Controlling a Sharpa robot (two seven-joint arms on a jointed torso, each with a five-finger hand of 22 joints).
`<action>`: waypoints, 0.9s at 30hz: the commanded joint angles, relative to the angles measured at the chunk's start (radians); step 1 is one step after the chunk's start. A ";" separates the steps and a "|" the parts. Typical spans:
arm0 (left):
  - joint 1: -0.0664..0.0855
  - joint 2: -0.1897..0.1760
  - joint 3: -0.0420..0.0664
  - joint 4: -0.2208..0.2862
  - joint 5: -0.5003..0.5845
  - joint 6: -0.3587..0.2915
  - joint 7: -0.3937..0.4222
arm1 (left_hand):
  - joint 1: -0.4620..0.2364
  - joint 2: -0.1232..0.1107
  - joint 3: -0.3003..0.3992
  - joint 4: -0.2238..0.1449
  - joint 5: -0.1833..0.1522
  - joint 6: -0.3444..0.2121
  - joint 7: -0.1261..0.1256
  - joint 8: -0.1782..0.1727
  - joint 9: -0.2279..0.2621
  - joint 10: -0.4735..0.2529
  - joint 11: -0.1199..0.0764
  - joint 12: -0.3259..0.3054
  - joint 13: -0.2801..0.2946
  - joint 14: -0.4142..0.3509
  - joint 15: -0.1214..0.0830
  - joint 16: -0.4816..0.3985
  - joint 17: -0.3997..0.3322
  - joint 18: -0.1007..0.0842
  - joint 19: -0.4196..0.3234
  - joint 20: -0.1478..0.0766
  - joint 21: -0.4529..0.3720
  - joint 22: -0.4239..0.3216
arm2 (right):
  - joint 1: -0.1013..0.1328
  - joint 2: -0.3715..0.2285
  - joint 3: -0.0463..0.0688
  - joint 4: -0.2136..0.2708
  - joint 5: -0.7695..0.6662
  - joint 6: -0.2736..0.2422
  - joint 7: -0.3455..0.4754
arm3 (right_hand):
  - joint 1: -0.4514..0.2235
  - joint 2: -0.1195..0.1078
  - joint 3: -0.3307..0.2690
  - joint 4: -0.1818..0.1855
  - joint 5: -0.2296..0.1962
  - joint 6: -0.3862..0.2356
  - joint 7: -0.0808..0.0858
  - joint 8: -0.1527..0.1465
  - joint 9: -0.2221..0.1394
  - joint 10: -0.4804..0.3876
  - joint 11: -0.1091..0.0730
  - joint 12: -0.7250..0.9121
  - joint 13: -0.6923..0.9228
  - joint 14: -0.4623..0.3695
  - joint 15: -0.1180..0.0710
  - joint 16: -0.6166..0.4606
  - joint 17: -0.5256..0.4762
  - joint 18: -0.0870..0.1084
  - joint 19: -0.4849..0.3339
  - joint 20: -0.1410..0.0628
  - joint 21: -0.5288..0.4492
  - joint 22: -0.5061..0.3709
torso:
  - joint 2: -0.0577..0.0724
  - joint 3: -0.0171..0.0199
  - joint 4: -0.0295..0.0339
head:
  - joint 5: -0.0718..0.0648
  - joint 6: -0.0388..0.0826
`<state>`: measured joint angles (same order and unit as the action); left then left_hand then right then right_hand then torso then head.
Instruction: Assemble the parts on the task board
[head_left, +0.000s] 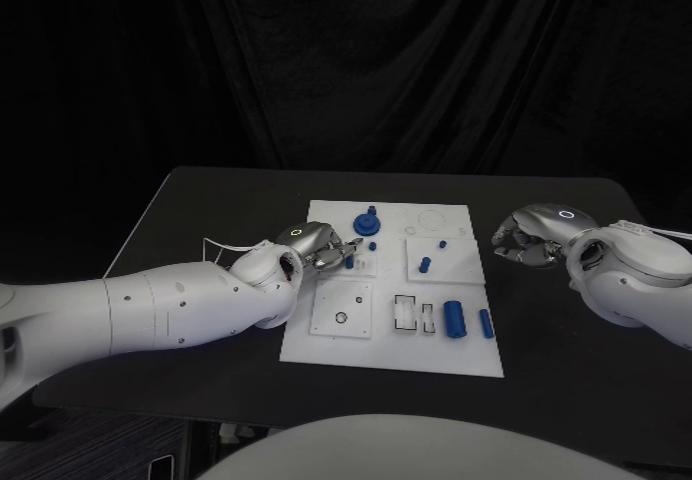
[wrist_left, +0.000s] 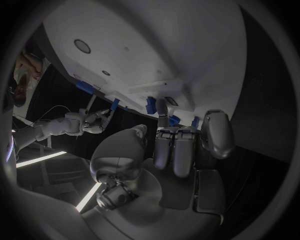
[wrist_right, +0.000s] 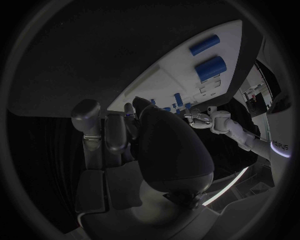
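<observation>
White and flat, the rectangular task board lies mid-table on the black table in the head view, small blue parts scattered across it; the left silver hand rests over the board's left edge with fingers curled, the right silver hand hangs just off its right edge, fingers drawn in. From the left wrist, fingers bend toward a small blue peg, though I cannot tell whether they grip it. From the right wrist, fingers curl together on nothing beside the board.

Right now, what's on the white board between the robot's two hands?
In the head view, between the left hand and right hand, the task board carries small blue parts.
</observation>
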<state>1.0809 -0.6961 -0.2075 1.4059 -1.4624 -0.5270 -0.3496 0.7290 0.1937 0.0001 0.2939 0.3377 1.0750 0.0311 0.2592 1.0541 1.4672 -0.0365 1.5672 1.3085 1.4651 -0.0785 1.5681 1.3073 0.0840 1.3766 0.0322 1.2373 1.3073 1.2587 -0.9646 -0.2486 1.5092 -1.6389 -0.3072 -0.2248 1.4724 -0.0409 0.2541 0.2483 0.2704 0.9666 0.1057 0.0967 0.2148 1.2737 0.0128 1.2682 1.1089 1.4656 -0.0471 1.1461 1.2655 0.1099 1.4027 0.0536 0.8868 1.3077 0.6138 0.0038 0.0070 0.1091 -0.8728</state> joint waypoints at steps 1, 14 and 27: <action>-0.006 -0.004 -0.003 -0.001 0.003 0.016 0.019 | 0.002 0.011 -0.005 0.000 0.014 0.005 0.001 -0.006 0.003 0.104 0.004 0.004 0.262 0.106 0.001 0.003 0.263 -0.003 -0.005 0.004 -0.006 0.131 | -0.003 -0.001 0.000 0.000 -0.004 -0.003 -0.021 | 0.000 -0.008 0.001 0.007 -0.002 0.006 0.003 -0.002 -0.001 -0.006 0.000 -0.007 -0.001 0.003 -0.005 -0.004 -0.001 0.006 -0.006 0.002 -0.005 0.104 | 0.000 0.0004 0.0002 | 0.000 0.000; -0.006 -0.049 -0.003 0.034 0.003 -0.098 0.063 | 0.042 0.023 -0.010 -0.002 0.048 0.018 -0.006 0.011 0.030 0.104 -0.001 0.004 0.262 0.106 -0.002 0.003 0.263 -0.007 0.010 0.002 0.012 0.143 | -0.003 -0.006 0.000 0.002 -0.004 -0.009 -0.021 | -0.001 -0.008 0.002 0.009 -0.001 0.008 0.003 -0.002 -0.001 -0.006 0.001 -0.007 -0.001 0.004 -0.005 -0.004 -0.001 0.006 -0.006 0.002 -0.007 0.103 | 0.000 0.0008 -0.0003 | -0.004 0.000; 0.009 -0.119 -0.003 0.105 0.127 -0.150 0.135 | 0.147 -0.014 -0.022 -0.003 0.053 -0.007 -0.012 0.047 0.120 0.104 -0.007 0.004 0.262 0.106 -0.008 0.003 0.263 -0.012 0.024 -0.003 0.028 0.159 | -0.003 -0.005 0.000 0.002 -0.004 -0.011 -0.024 | -0.001 -0.008 0.002 0.009 -0.001 0.008 0.003 -0.002 -0.001 -0.006 0.001 -0.007 -0.001 0.004 -0.005 -0.004 -0.001 0.006 -0.006 0.002 -0.007 0.103 | 0.000 0.0002 0.0001 | -0.008 0.000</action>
<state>1.0833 -0.8109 -0.2112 1.5006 -1.3883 -0.6375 -0.2700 0.8694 0.1773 -0.0158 0.2900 0.3875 1.0712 0.0180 0.3030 1.1715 1.4672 -0.0365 1.5672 1.3085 1.4651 -0.0785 1.5681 1.3073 0.0839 1.3944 0.0287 1.2616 1.3080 1.2584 -0.9677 -0.2486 1.5097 -1.6389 -0.3080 -0.2281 1.4724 -0.0410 0.2569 0.2511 0.2704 0.9666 0.1057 0.0967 0.2148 1.2736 0.0128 1.2633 1.1090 1.4656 -0.0471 1.1462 1.2656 0.1097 1.4027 0.0536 0.8868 1.3074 0.6135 0.0043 0.0064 0.1021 -0.8728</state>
